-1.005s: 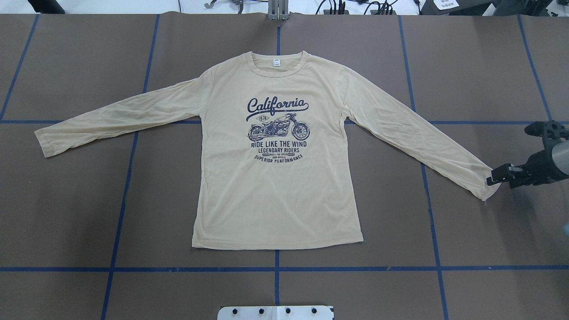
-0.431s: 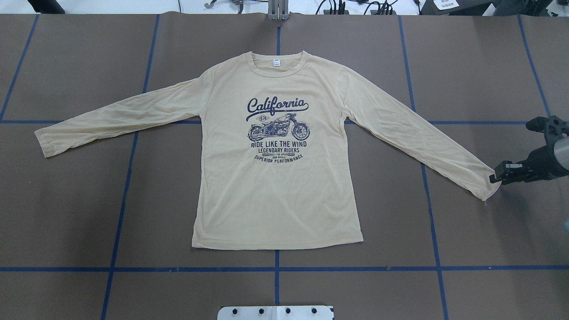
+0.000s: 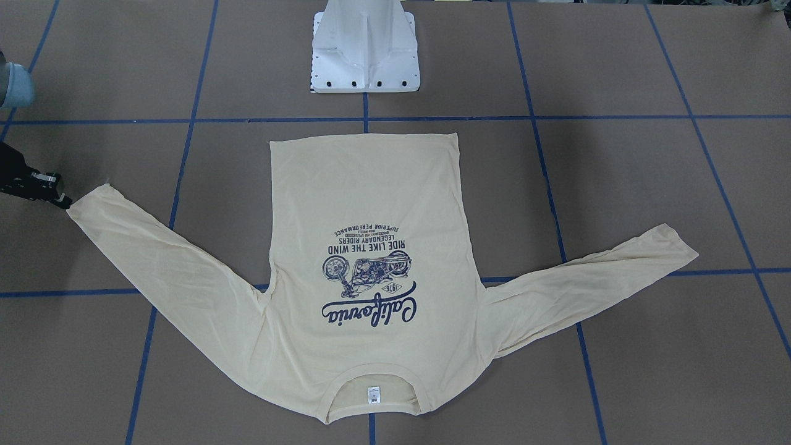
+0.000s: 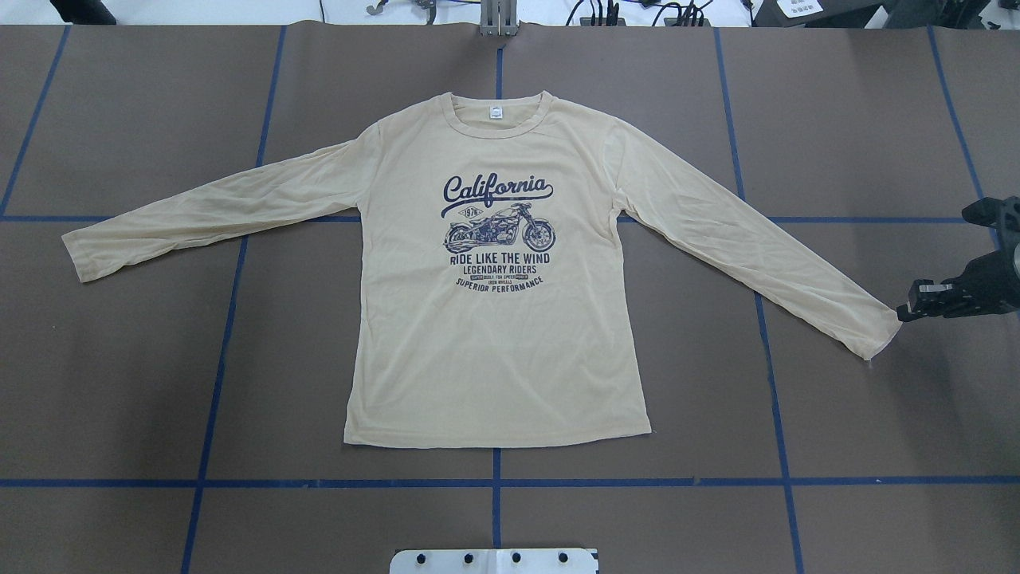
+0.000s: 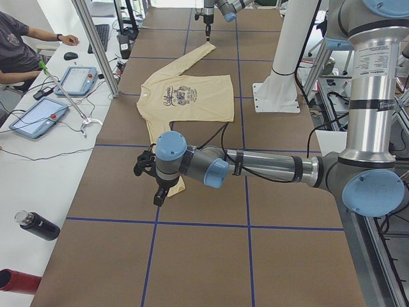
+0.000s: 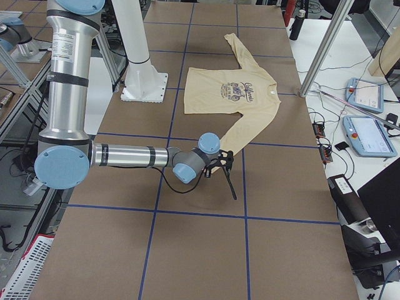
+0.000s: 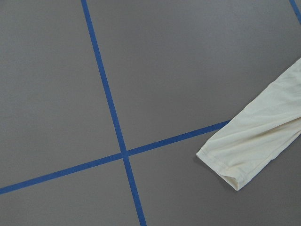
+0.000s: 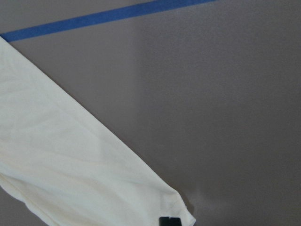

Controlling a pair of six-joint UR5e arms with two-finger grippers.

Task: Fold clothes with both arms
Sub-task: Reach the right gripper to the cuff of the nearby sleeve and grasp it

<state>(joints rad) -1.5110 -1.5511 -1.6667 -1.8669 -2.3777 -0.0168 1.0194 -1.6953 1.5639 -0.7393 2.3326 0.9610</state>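
Observation:
The clothes are one cream T-shirt [image 4: 494, 343] with a navy "California" motorcycle print. It lies flat and face up with both sleeves spread out, and its collar points away from the robot. My right gripper [image 4: 902, 312] sits at the tip of the right sleeve cuff [image 4: 872, 327], shut on the cuff's upper corner. One black fingertip [image 8: 169, 221] rests on the cloth in the right wrist view. My left gripper [image 5: 160, 195] hangs high above the table, near the left sleeve cuff [image 7: 244, 150]. I cannot tell whether it is open or shut, and it is outside the overhead view.
The brown table mat [image 4: 159, 383] is crossed by blue tape lines [image 4: 215, 359]. The white pedestal base [image 3: 364, 55] stands behind the shirt's hem. A side table with tablets [image 5: 77, 80], bottles [image 5: 38, 227] and a seated person [image 5: 16, 45] runs along the far edge.
My right gripper has risen a little at the right cuff's upper corner. The shirt lies as before.

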